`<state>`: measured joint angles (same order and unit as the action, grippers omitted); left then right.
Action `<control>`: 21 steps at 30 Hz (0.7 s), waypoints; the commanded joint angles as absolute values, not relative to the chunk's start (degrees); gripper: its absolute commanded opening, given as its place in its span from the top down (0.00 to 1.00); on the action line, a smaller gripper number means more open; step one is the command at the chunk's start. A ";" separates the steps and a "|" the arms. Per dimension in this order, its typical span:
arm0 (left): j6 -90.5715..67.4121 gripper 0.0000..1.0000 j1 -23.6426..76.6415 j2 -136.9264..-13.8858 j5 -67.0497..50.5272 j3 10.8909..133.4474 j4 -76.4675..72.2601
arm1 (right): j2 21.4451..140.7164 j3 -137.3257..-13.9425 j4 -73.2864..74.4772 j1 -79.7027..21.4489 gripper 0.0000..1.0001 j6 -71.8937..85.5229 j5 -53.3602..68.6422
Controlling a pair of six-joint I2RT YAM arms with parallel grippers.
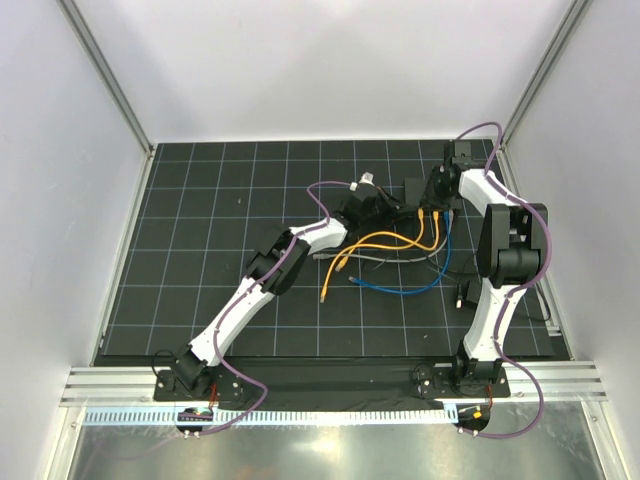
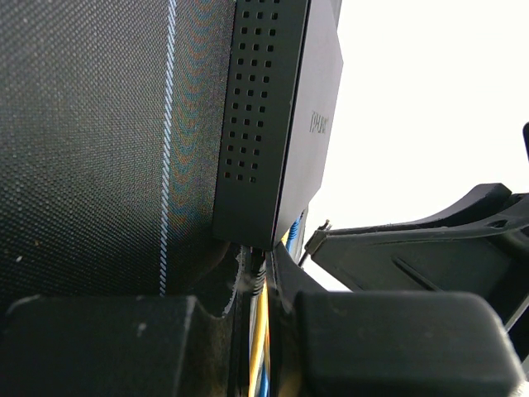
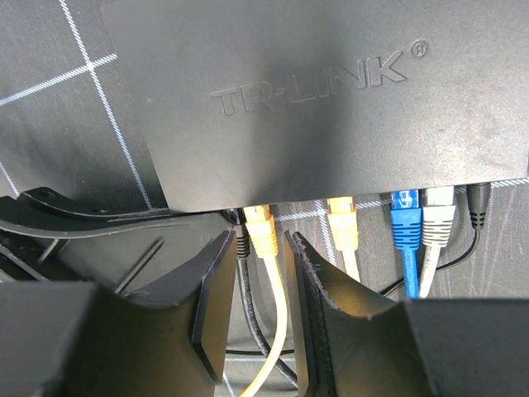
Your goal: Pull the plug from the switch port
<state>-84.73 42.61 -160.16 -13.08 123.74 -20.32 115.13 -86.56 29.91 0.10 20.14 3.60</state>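
A black mat [image 1: 200, 200] ruled with a pale grid lies inside an enclosure of plain white walls [image 1: 300, 60]. Along its near edge run an aluminium rail [image 1: 100, 385] and a white slotted cable duct [image 1: 330, 412], with a sheet of bare metal [image 1: 330, 450] nearer still. Loose cables sprawl over the mat's right half: a blue cable [image 1: 405, 290] loops widest, and a grey cable [image 1: 385, 257] lies just inside it. In the right wrist view a blue plug [image 3: 404, 219] and a light grey plug [image 3: 438, 217] sit side by side, a black round power plug [image 3: 478, 207] just beyond the grey one.
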 commanded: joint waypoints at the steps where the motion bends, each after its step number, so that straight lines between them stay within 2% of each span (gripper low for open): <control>1: -81.83 1.00 42.10 -161.63 -13.27 123.58 -11.07 | 114.70 -87.80 30.50 0.00 0.62 18.81 3.78; 21: -81.21 1.00 42.10 -161.19 -13.97 123.05 -10.99 | 117.51 -88.95 29.97 -2.46 0.62 18.55 2.46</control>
<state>-83.74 42.59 -160.13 -13.54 123.87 -19.99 117.12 -87.55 30.20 -2.02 19.00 3.51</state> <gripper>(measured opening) 0.085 0.377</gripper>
